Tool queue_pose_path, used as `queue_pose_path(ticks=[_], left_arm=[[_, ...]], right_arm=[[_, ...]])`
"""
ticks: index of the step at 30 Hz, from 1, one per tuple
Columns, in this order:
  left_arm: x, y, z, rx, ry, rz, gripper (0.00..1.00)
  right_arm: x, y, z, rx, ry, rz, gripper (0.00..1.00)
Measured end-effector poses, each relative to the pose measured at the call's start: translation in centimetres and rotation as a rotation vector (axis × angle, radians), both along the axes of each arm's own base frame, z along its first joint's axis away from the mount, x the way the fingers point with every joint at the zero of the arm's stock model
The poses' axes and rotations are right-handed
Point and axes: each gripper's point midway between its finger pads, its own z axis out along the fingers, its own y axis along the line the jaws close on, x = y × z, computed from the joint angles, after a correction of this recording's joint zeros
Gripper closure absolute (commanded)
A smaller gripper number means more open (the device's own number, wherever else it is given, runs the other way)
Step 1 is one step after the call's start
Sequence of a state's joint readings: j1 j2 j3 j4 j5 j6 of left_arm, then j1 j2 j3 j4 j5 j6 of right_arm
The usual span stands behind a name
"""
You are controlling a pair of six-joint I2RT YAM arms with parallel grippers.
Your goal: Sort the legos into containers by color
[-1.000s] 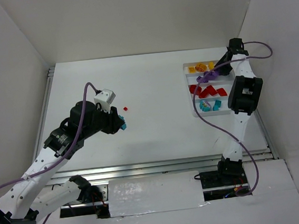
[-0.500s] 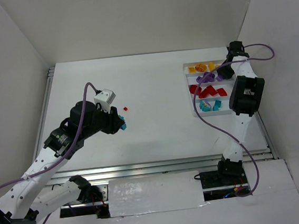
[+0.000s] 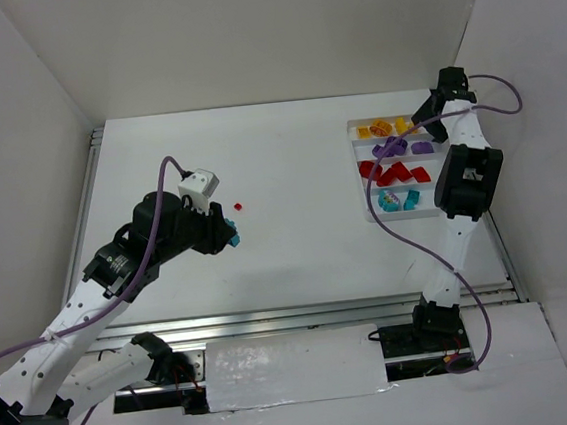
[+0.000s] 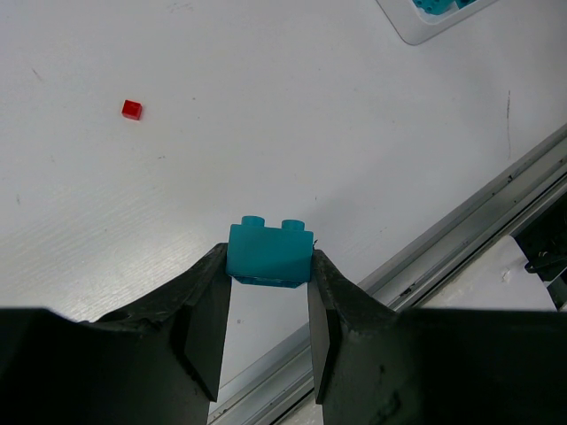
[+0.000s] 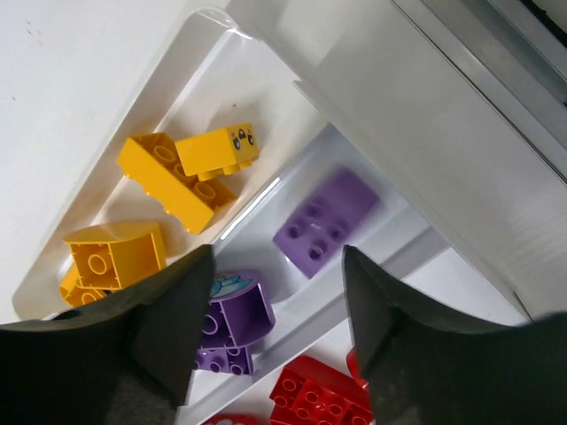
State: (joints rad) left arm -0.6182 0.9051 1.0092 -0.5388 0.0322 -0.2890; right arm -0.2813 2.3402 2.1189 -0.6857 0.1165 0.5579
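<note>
White desk below; left jaws pinch a teal brick by flat sides, likely light, slippery; right jaws gape empty.

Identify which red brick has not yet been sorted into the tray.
The tiny red brick lying alone on the open table, left of centre. The other red bricks already sit together in one compartment of the tray.

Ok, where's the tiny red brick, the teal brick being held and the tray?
tiny red brick [image 4: 131, 109]: left wrist view, top face.
held teal brick [image 4: 268, 255]: left wrist view, front side.
tray [image 5: 266, 88]: right wrist view, bare floor.
</note>
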Motion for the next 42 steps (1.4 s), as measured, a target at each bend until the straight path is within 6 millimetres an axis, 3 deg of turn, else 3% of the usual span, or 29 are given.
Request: queue_pose_path(ticks=[8,11,13,14,17,19,21,23,25,28,33,42], left_arm=[[-0.1,-0.1,0.0,-0.003,0.002,-0.005,1.0],[-0.1,-0.2,0.1,-0.018,0.007,-0.012,1.0],[-0.1,-0.5,0.5,-0.046,0.008,-0.027,1.0],[-0.1,-0.7,0.8,-0.07,0.013,-0.035,1.0],[-0.2,-1.5,2.0,-0.157,0.021,-0.082,1.0],[-0.3,-2.1,3.1,-0.223,0.022,-0.124,1.0],[-0.6,-2.7,4.4,-0.283,0.017,-0.165,1.0],[-1.2,-3.5,5.9,-0.338,0.009,-0.23,1.0],[-2.0,-4.4,7.3,-0.39,-0.004,-0.301,1.0],[-3.3,-5.4,9.0,-0.453,-0.02,-0.399,1.0],[-4.9,-6.3,11.2,-0.531,-0.044,-0.518,1.0],[-6.0,-6.8,12.2,-0.59,-0.037,-0.595,1.0]], right_arm=[[-0.3,0.5,0.0,0.017,0.009,0.011,0.25],[-1.3,4.0,1.1,0.105,-0.038,0.108,0.22],[-3.1,8.3,2.9,0.205,-0.089,0.231,0.2],[-4.2,11.3,4.4,0.257,-0.13,0.323,0.14],[-8.2,22.6,10.5,0.387,-0.316,0.703,0.11],[-13.6,31.5,14.5,0.446,-0.447,1.028,0.09],[-21.0,39.1,17.2,0.499,-0.545,1.348,0.08],[-27.8,43.1,18.6,0.546,-0.611,1.58,0.08],[-32.0,44.3,19.5,0.56,-0.678,1.703,0.07],[-35.0,44.6,20.7,0.548,-0.774,1.774,0.07],[-37.8,45.5,21.8,0.582,-0.872,1.819,0.08],[-41.0,48.0,24.5,0.667,-0.967,1.879,0.14]])
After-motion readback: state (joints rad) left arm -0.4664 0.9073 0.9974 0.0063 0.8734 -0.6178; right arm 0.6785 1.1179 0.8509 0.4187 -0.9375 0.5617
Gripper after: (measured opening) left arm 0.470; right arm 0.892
